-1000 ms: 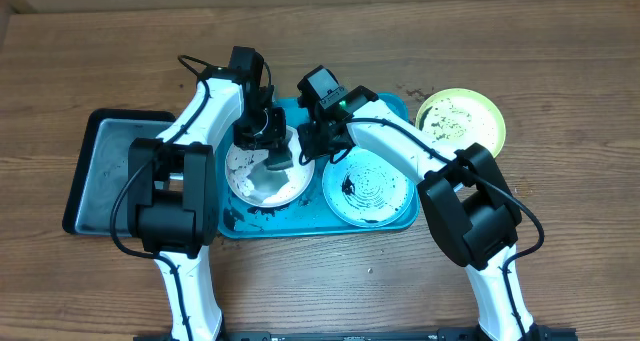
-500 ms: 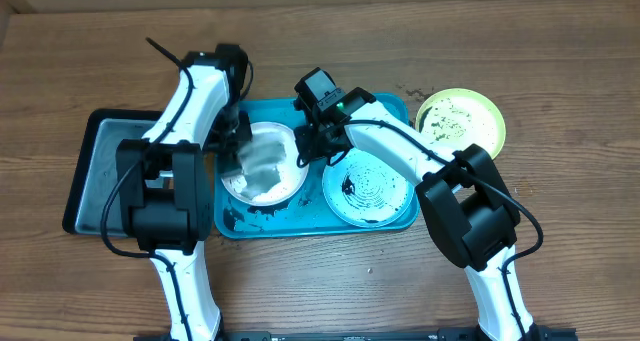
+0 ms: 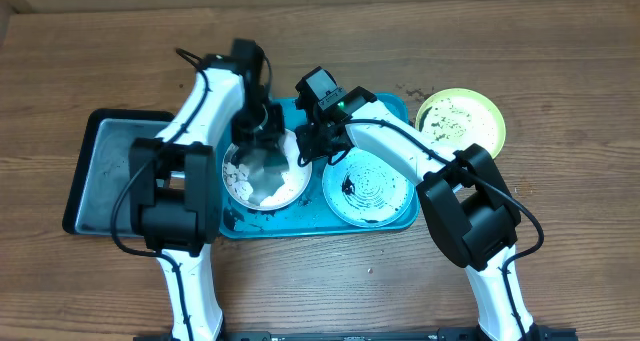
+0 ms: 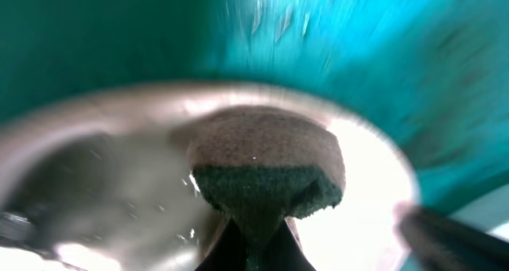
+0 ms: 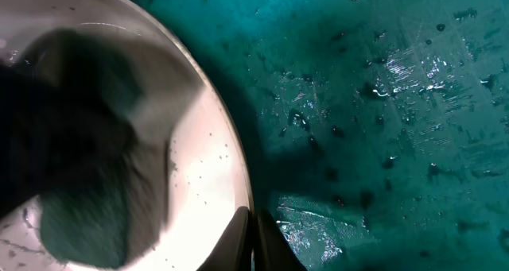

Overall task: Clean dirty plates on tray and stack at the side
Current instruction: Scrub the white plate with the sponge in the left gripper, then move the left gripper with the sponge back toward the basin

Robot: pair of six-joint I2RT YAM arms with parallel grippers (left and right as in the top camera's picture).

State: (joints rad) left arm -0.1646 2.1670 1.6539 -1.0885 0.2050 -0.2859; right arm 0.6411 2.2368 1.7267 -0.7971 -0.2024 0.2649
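Observation:
The turquoise tray (image 3: 395, 109) holds the white plate (image 3: 285, 188) at left and the pale mint-green plate (image 3: 370, 191) with black smears at right. The yellow-green plate (image 3: 460, 121), speckled with dirt, lies on the table to the right of the tray. My left gripper (image 3: 262, 141) is shut on a sponge (image 4: 266, 164) with a dark green scrub side, pressed on the white plate (image 4: 366, 199). My right gripper (image 3: 305, 151) is shut on the white plate's rim (image 5: 215, 176) at its right edge.
A black rectangular tray (image 3: 105, 171) sits left of the turquoise tray. Black dirt specks lie on the wet turquoise tray floor (image 5: 382, 104) and at its front left corner (image 3: 240, 221). Wooden table all around.
My left gripper with the sponge swung left over the plate's left edge, then came back to the plate's upper middle. The right arm and the other plates stayed still.

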